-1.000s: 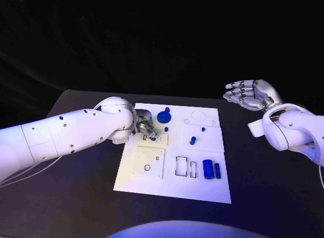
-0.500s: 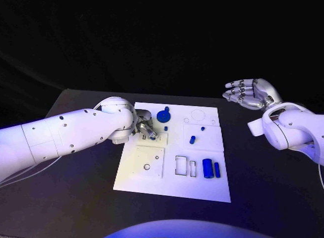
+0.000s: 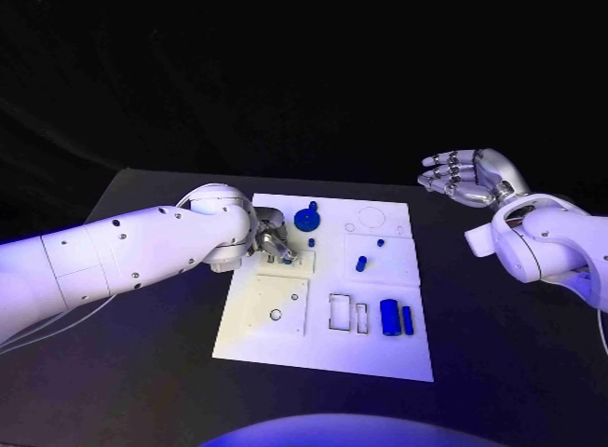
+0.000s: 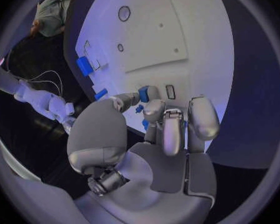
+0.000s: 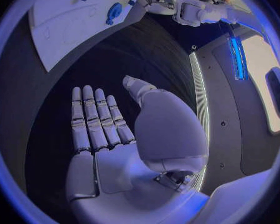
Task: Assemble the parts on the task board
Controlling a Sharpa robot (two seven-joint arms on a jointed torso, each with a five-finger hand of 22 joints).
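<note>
- Black table (image 3: 142, 372) and dark all around; the white task board (image 3: 328, 331) lies flat in the middle of it.
- Small blue parts sit on the board: a round blue part (image 3: 308, 220) near the far edge, a little blue peg (image 3: 361, 262) in the middle, and two blue blocks (image 3: 397, 318) side by side near the front.
- At the board's left side, the left hand (image 3: 272, 245) is low over it, with its fingers (image 4: 171, 129) curled over a slot.
- From the left wrist, a small blue piece (image 4: 144, 93) shows at the fingertips, right by a little slot (image 4: 170, 91). I think the hand pinches it, but the fingers hide part of it.
- The job now looks like pushing this piece into its slot.
- To do it well, the hand should line the piece up straight over the hole, then press down slowly. If the piece tips, it may jam or pop out.
- The right hand (image 3: 467, 177) is up in the air, well apart from the board on its right. Its fingers (image 5: 93, 117) are stretched out and it holds nothing.
- It should keep away so it does not bump the board.
</note>
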